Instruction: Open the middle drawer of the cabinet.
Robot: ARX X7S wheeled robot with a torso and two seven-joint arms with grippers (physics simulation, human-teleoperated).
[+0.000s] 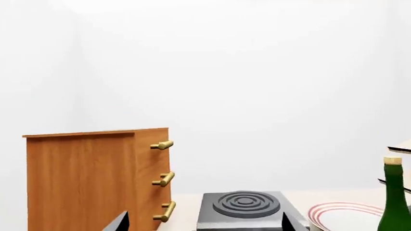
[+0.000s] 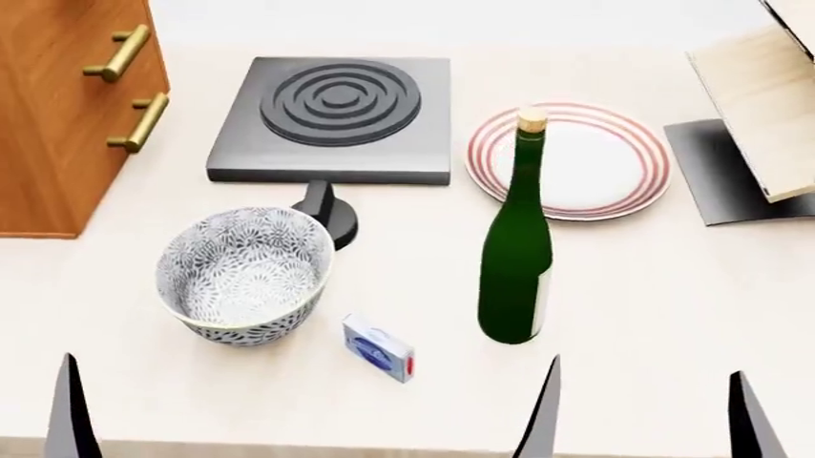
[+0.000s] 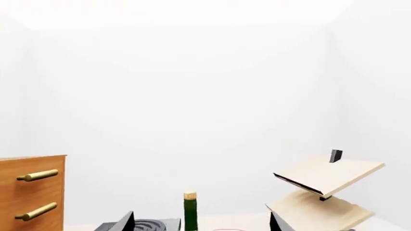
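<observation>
Cabinet work has not begun: the tall orange-brown wooden cabinet (image 2: 57, 114) stands at the far left of the pale tabletop (image 2: 662, 315), its three brass bar handles facing toward the flat grey coil burner (image 2: 334, 119) beside it. The middle drawer (image 1: 154, 180), marked by the second handle, sits flush and closed, as the left wrist view shows. Both grippers hang low at the table's near edge, well apart from the cabinet. The left gripper (image 1: 202, 222) shows dark fingertips spread wide with nothing between them; the right gripper (image 3: 202, 222) likewise stands open and empty. A patterned grey ceramic bowl (image 2: 244, 275), a small blue box (image 2: 378, 348) and an upright green glass bottle (image 2: 517, 243) lie between arms and target. The left arm looks best placed; it should probably travel left of the bowl, align its fingers across the middle handle, close squarely, then pull straight along the drawer's run.
</observation>
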